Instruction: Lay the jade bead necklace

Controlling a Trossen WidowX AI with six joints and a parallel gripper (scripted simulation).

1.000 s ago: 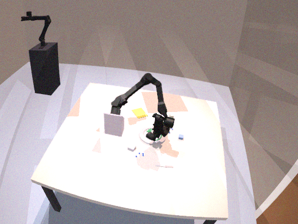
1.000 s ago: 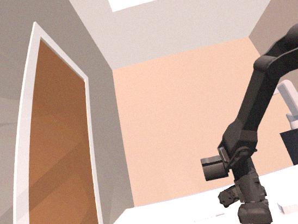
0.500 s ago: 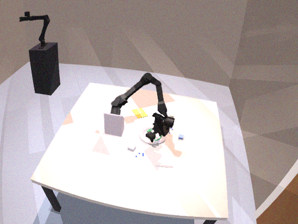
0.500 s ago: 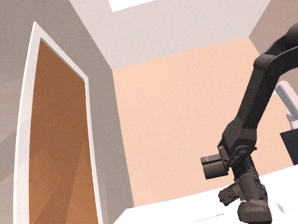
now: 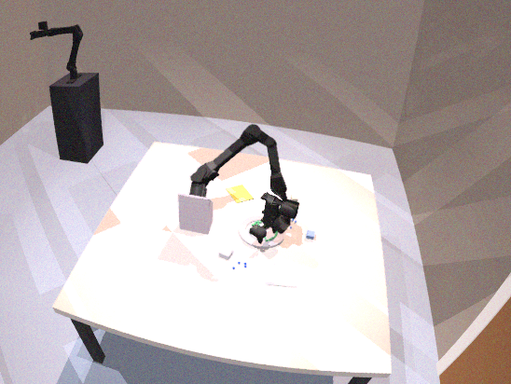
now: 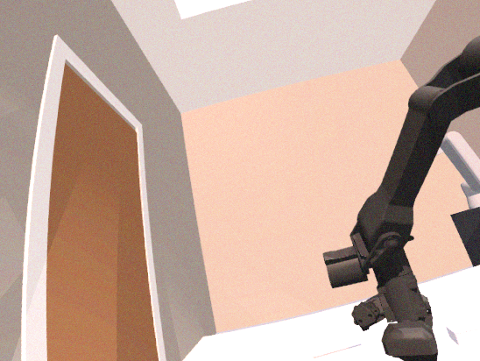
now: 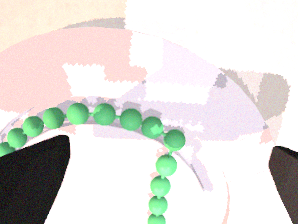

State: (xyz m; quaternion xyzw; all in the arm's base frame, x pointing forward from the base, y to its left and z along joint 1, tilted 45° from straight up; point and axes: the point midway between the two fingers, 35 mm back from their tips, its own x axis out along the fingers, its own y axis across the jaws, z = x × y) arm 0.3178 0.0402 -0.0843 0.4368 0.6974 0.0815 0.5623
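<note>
The jade bead necklace [image 5: 272,237] [image 7: 104,114] lies on the pale round bead board [image 5: 247,232] [image 7: 100,50]. In the wrist view its beads follow the curved groove from the left to a corner bead right of centre. There the strand turns sharply and runs down across the inner disc, off the groove. A bare stretch of groove curves on to the right of that corner. My gripper [image 5: 269,228] [image 7: 173,152] is open over the board, its fingers wide apart on either side of the corner bead, holding nothing. The rest of the necklace is hidden by the gripper or out of frame.
A pale upright panel [image 5: 196,214] stands left of the board, a yellow square [image 5: 240,193] behind it. A blue cube [image 5: 310,235] is to the right. A small white block [image 5: 226,253], small blue pieces [image 5: 239,264] and a thin white bar [image 5: 282,284] lie in front.
</note>
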